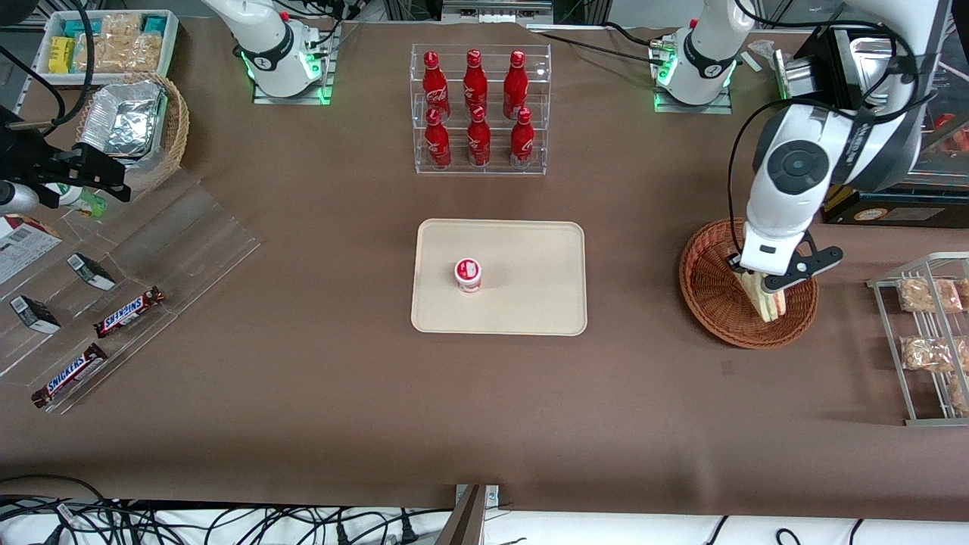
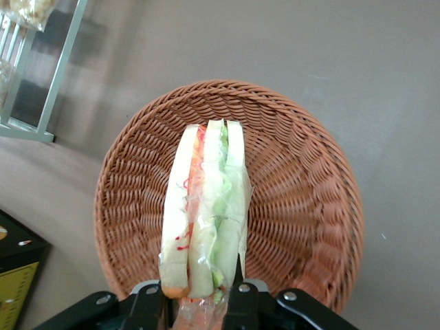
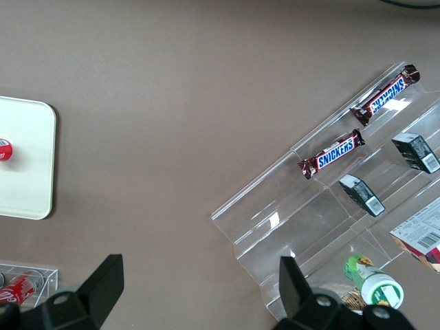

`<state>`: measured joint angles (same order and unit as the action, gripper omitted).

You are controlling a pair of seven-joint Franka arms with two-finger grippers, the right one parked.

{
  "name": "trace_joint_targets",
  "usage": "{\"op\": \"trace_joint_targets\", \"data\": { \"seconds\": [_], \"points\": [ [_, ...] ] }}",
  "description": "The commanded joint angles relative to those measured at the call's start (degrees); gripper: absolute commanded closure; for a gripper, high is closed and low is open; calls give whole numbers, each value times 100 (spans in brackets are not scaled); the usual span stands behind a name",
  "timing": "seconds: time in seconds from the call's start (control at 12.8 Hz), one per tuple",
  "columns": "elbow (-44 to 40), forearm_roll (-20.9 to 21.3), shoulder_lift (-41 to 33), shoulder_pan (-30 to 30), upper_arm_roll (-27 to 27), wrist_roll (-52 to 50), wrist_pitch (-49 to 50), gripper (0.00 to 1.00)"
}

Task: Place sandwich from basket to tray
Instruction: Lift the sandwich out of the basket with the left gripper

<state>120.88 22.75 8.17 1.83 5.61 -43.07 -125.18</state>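
Note:
The sandwich (image 1: 766, 301) is a wrapped wedge of pale bread with green and red filling, held up above the reddish-brown wicker basket (image 1: 711, 303) toward the working arm's end of the table. My left gripper (image 1: 757, 284) is above the basket, shut on the sandwich, one finger on each bread face. In the left wrist view the sandwich (image 2: 204, 213) stands between the black fingers (image 2: 242, 302) over the basket (image 2: 302, 206). The cream-beige tray (image 1: 530, 303) lies at mid-table with a small red-lidded cup (image 1: 468, 274) on it.
A clear rack of red bottles (image 1: 477, 106) stands farther from the camera than the tray. A metal rack with bagged snacks (image 1: 927, 333) is beside the basket. Clear acrylic shelves with Snickers bars (image 1: 129, 312) and a tan foil-pack basket (image 1: 136, 129) lie toward the parked arm's end.

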Motion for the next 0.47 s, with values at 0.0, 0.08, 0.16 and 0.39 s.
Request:
{"op": "trace_joint_targets", "data": {
  "seconds": [0.0,0.08,0.16,0.39],
  "points": [
    [-720,-349,-79,2,500,343,1079,70],
    [-1037,-559,-70,2,702,369,1449,70],
    [-1336,-779,-44,11,922,474,1722,70],
    [-1874,-1377,53,28,1485,554,2155,70]
  ]
}}
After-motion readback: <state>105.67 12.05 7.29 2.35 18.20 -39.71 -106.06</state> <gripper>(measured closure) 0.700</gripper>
